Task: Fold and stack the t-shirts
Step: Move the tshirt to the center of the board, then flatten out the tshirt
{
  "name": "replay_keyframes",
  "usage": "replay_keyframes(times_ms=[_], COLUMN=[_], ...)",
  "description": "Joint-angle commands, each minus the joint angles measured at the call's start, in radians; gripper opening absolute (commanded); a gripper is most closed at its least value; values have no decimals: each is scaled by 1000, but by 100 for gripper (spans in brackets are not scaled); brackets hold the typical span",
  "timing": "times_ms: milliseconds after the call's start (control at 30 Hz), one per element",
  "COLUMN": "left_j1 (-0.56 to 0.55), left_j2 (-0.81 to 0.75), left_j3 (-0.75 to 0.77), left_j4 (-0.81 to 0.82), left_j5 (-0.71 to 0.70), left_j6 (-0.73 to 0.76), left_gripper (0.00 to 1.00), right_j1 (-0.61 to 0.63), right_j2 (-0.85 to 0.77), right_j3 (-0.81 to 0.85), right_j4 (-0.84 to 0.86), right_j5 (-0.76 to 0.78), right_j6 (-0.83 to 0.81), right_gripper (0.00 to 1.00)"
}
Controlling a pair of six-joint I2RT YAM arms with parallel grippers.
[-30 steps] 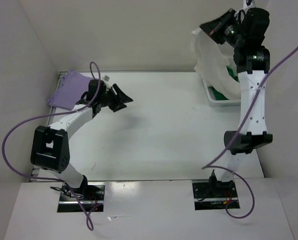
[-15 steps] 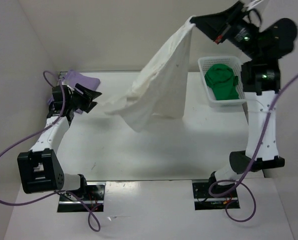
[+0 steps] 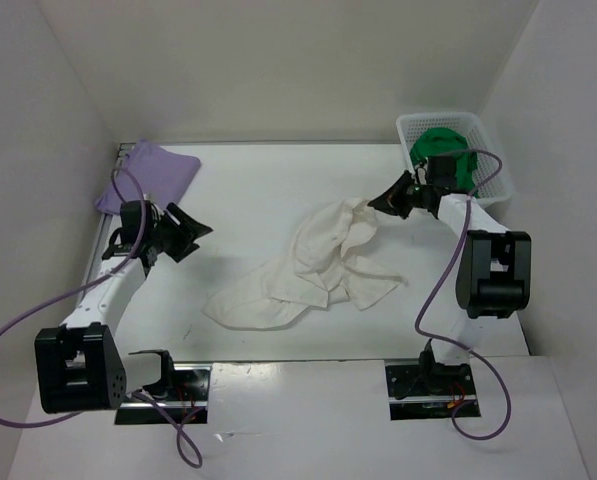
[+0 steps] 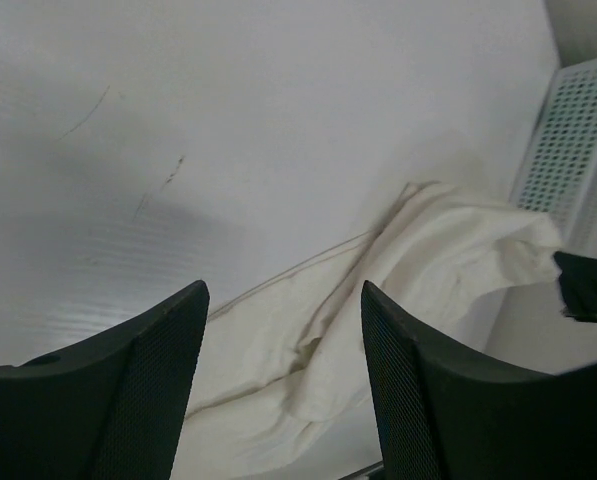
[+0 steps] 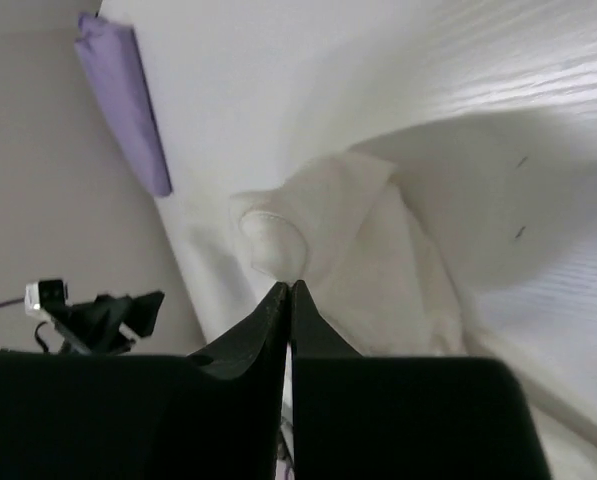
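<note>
Across the white table (image 3: pixel 278 185), the cream shirt (image 3: pixel 318 265), aloft a moment ago, is being left crumpled for folding; right gripper (image 3: pixel 376 202) jaws are being held together beside it, left gripper (image 3: pixel 196 240) jaws apart.

Two white arms with black joints.
Smooth white shells along left arm (image 3: pixel 108 290) and right arm (image 3: pixel 458 217), blocky black elbows, dimpled black jaws narrowing to thin tips, looping purple cables (image 3: pixel 436 285), black base plates (image 3: pixel 178 385) bolted down.
</note>
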Motion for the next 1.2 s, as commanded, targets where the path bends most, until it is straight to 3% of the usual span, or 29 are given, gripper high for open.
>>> replay_keyframes(times_ms=[0,33,100,200,300,400,467,567,633,667,800,900,1033,1167], left_j1=[-63,-88,-154,-180,-180,-180,-180,-180,-180,-180,-180,-180,-180,-180], left_j2=[-23,-23,4,-9,-92,-175,-186,-207,-217,-227,-236,-262,-380,-537], left_j3=[-13,-13,10,-13,-33,-62,-97,-162,-212,-225,-239,-283,-406,-461], left_j4=[-58,-74,-126,-190,-247,-301,-347,-371,-399,-411,-431,-445,-382,-447], left_j5=[-73,-94,-157,-236,-298,-315,-299,-248,-248,-248,-277,-277,-199,-190], left_j6=[109,138,149,163,112,10,-59,-151,-198,-239,-290,-342,-443,-517], left_gripper=[70,70,70,70,70,70,69,64,55,49,44,53,55,54], right_j1=[-2,-2,-2,-2,-2,-2,-2,24,24,24,34,34,34,34], right_j2=[-52,-52,-52,-118,-158,-219,-270,-281,-281,-290,-328,-329,-329,-318], right_j3=[37,50,50,40,-12,-83,-136,-187,-212,-244,-302,-302,-302,-302], right_j4=[-5,-31,-71,-104,-117,-135,-135,-146,-146,-146,-134,-125,-114,-94], right_j5=[110,182,238,316,351,377,379,379,379,379,350,325,273,253], right_j6=[-81,-92,-107,-118,-118,-127,-127,-127,-137,-137,-117,-117,-137,-137], right_gripper=[5,8,24,42,54,56,54,32,14,12,11,15,16,16])
